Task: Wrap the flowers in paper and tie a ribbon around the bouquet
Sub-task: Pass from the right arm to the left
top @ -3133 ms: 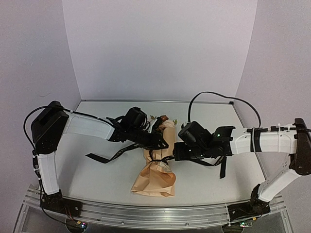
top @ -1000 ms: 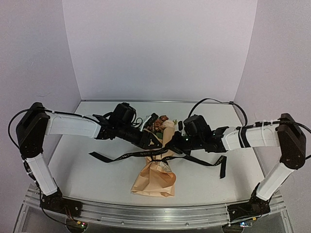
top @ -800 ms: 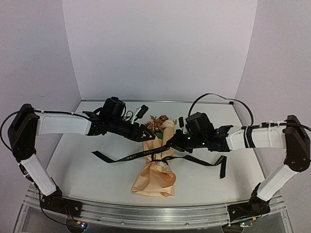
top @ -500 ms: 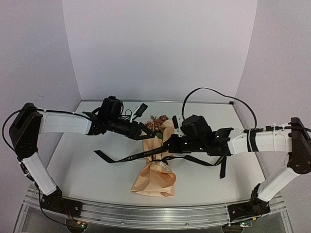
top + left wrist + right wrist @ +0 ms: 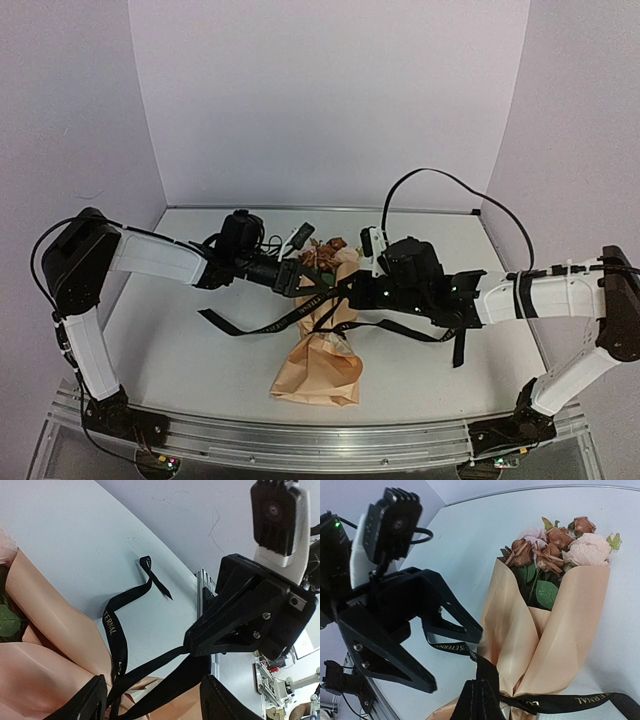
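Observation:
The bouquet (image 5: 322,352) lies on the table, a tan-peach paper (image 5: 570,615) cone with the pink and rusty flowers (image 5: 555,542) at its far end. The black ribbon (image 5: 262,322) circles the cone's waist, and its tails trail left and right across the table. My right gripper (image 5: 350,293) is shut on a ribbon strand just above the cone; in the right wrist view its fingertips (image 5: 480,687) pinch the black band. My left gripper (image 5: 297,278) hangs open beside the blooms. In the left wrist view, ribbon strands (image 5: 150,672) pass loosely between the left gripper's fingers (image 5: 97,697).
The ribbon's right tail (image 5: 459,345) lies under the right arm. White walls close the table at the back and both sides. A metal rail (image 5: 320,440) runs along the near edge.
My left gripper has opened, let go of the ribbon and drawn back to the left of the blooms. The right gripper stayed shut on the ribbon.

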You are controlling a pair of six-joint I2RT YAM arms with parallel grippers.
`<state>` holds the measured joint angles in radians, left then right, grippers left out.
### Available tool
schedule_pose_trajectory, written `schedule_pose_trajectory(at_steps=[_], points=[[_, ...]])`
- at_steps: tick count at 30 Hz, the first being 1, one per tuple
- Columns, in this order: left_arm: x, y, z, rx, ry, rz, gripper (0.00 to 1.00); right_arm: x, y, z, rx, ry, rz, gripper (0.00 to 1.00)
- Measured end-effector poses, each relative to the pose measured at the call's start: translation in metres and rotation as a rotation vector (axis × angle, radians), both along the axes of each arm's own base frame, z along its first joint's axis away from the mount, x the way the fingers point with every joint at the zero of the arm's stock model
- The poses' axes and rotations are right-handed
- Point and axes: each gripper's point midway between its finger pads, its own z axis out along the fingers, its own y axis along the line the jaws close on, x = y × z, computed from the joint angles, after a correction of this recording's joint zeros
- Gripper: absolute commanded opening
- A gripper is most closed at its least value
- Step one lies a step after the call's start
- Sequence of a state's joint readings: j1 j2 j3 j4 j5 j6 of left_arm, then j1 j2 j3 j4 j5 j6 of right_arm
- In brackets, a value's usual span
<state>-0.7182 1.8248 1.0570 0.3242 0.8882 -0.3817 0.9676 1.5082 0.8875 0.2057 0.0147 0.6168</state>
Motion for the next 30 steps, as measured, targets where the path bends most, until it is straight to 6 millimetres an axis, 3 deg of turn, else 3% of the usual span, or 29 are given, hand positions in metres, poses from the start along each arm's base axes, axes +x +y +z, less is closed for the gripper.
schedule_pose_trajectory(at_steps=[6,14,23,30], points=[[-0.014,-0.011,-0.011,0.013,0.020,-0.038,0.61,0.003,0.000,0.004,0.020,-0.005,-0.021,0.00],[-0.036,-0.020,-0.023,0.039,0.026,-0.056,0.48,0.008,-0.004,-0.009,0.002,0.030,-0.075,0.00],[-0.032,-0.019,-0.030,0.096,-0.011,0.025,0.38,0.013,-0.008,-0.008,-0.003,0.050,-0.127,0.00],[-0.036,-0.020,-0.041,0.155,-0.023,0.054,0.38,0.014,-0.010,-0.010,-0.004,0.064,-0.147,0.00]])
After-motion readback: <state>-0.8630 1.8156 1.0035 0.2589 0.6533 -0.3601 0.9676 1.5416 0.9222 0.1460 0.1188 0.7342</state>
